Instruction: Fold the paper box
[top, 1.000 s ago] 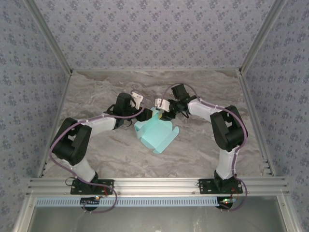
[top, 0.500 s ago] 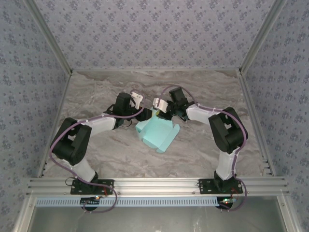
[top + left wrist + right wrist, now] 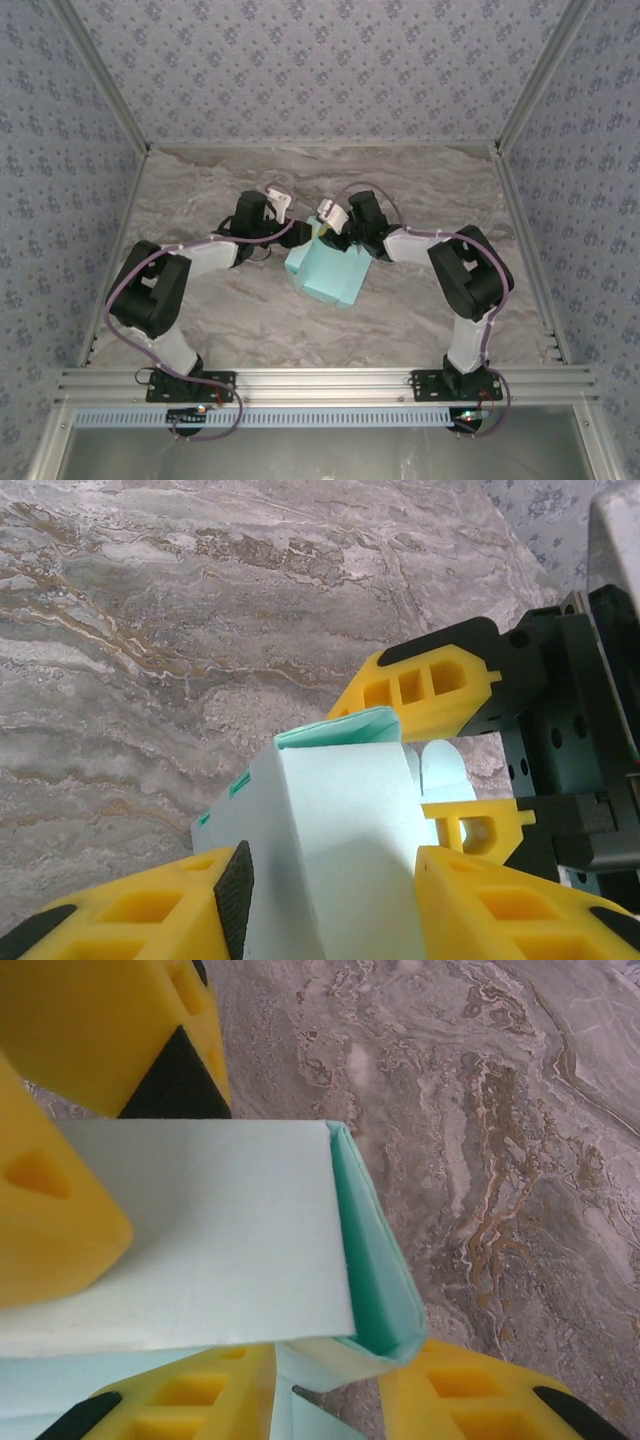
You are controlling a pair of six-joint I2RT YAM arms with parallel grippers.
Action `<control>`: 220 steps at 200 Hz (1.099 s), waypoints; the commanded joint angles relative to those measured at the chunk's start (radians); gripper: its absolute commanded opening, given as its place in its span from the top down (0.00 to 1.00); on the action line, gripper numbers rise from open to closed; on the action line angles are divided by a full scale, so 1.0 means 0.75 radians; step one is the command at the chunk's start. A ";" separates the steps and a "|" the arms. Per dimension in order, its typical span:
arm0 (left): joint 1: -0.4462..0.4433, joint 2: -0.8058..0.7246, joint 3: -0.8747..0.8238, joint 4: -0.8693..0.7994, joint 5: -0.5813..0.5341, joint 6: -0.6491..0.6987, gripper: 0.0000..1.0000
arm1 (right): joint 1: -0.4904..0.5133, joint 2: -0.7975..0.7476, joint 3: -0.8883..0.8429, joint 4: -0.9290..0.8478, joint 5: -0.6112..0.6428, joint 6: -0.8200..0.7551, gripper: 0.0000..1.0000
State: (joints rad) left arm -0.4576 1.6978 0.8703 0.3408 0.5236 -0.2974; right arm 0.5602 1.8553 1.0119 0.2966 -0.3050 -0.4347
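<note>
I am watching my rig from above and behind. Nearest to me, an aluminium rail (image 3: pixel 320 378) is running along the front edge of the grey marbled counter (image 3: pixel 200 330), with both arm bases bolted to it. The left arm (image 3: pixel 160 290) and right arm (image 3: pixel 470 275) are bending inward toward each other over the middle of the counter. Between them the paper box (image 3: pixel 325 272), pale mint card and partly folded, is sitting at the counter's centre with one corner pointing toward me. The left claw (image 3: pixel 335 880) is grasping the box. Through its wrist camera I am seeing the pale panel filling the gap between its two yellow fingers (image 3: pixel 130 910), the black pad touching one side and the other finger pressing the opposite side. Just beyond, the right claw (image 3: pixel 328 1372) is facing it from the other end. Its jaws are standing somewhat apart around a raised side wall and a rounded tab (image 3: pixel 440 770), and I cannot tell whether they are pinching the card or merely straddling it. Through the right wrist camera that wall is showing as a darker turquoise folded edge (image 3: pixel 375 1260) standing up along the panel. Farther off, the counter is stretching back to walls (image 3: pixel 320 70) papered in a small blue floral print.
</note>
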 commanded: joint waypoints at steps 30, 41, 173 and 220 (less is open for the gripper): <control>0.011 0.038 -0.038 0.045 0.107 -0.003 0.54 | 0.037 -0.086 -0.095 0.048 0.012 0.092 0.78; 0.013 0.023 -0.051 0.045 0.119 0.008 0.54 | 0.062 -0.141 -0.140 0.045 0.030 0.128 0.78; 0.015 0.066 -0.057 -0.014 0.342 0.082 0.65 | 0.263 -0.205 -0.528 0.532 0.433 0.315 0.61; 0.006 0.099 -0.050 0.009 0.386 0.061 0.66 | 0.224 -0.136 -0.481 0.606 0.455 0.326 0.54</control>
State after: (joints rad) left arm -0.4450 1.7309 0.8314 0.4000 0.7853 -0.2703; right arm 0.7418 1.7252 0.6224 0.6743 0.0082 -0.1963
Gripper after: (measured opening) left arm 0.342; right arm 0.455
